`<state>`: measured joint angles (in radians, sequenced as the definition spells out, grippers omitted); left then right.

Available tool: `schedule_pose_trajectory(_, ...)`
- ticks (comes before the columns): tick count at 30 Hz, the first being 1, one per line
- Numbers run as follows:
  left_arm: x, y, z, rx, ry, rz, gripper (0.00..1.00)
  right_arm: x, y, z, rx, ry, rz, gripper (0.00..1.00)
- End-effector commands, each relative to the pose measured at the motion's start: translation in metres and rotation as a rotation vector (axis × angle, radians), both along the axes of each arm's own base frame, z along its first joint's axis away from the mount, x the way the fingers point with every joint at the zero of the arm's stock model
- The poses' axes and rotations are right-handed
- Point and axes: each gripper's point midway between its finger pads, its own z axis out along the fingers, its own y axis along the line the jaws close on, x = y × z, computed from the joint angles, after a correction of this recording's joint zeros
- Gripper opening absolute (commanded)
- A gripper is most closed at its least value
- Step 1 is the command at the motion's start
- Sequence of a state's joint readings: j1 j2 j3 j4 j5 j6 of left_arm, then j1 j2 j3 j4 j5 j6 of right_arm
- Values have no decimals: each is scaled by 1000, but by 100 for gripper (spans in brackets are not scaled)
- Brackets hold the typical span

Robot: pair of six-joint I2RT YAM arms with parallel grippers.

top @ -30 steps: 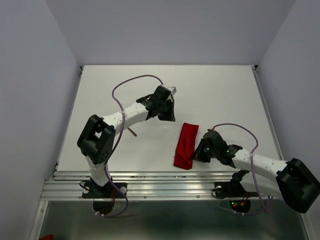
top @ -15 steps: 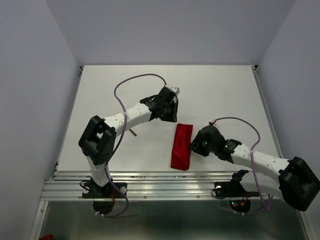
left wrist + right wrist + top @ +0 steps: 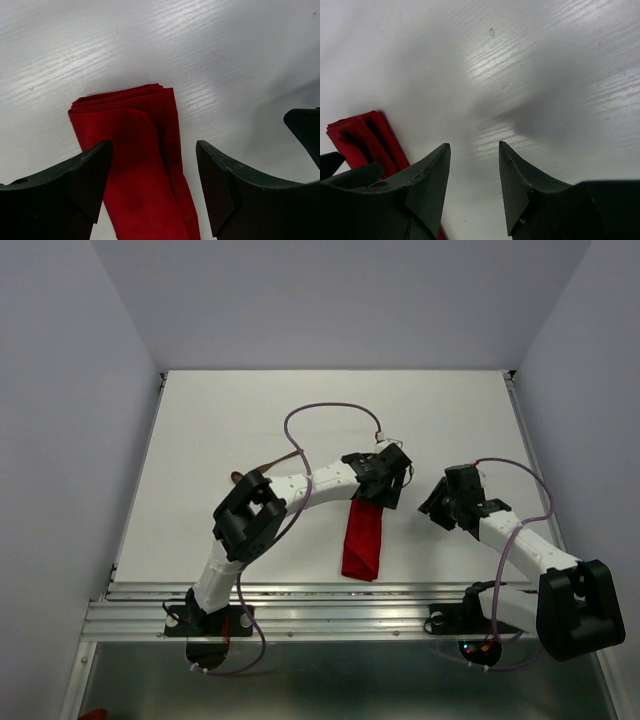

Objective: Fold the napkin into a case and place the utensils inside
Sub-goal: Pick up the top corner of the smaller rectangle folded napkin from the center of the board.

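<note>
Case (image 3: 130,125) of layered red cloth, left end effector (image 3: 154,147) and right end effector (image 3: 474,146) parted, empty

The narrow red fabric case (image 3: 362,540) lies on the white rectangular table (image 3: 200,430), right of centre and toward the near edge, its length running from near to far. The left arm's black two-finger gripper (image 3: 380,495) stands over the case's far end; in the left wrist view that end lies between and beyond its two spread fingers. The right arm's black two-finger gripper (image 3: 435,512) sits to the right of the case's far end, apart from it, over bare table. A slim dark brown wooden utensil (image 3: 268,464) lies well left of the case, partly behind the left arm's elbow.
</note>
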<state>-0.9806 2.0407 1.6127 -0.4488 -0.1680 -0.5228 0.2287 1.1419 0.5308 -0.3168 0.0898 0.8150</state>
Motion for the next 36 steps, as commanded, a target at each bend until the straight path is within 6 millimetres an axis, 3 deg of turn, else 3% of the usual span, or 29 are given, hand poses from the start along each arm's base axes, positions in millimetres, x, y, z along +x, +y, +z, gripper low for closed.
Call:
schedule_pose_trajectory(1,7,-5,12,61,-73,68,79,13,-2,18,-18,-51,34,49)
schedule_pose_trajectory(16,5,-18,-13,127,-63,59,49,4,-15,12,-17,-41,19,49)
schedule_pose_trajectory(23,4,-18,-20,140,-56,49,45,5,-13,15,-11,-49,25,49)
schedule_pose_trajectory(26,4,-18,-23,143,-51,39,12,5,-13,16,-10,-53,29,49)
schedule_pose_trajectory(28,2,-26,-22,112,-50,-12,0,5,-10,16,0,-54,39,48)
schedule_pose_trajectory(36,-8,-54,-5,-62,-77,-278,0,7,15,17,90,-66,164,46)
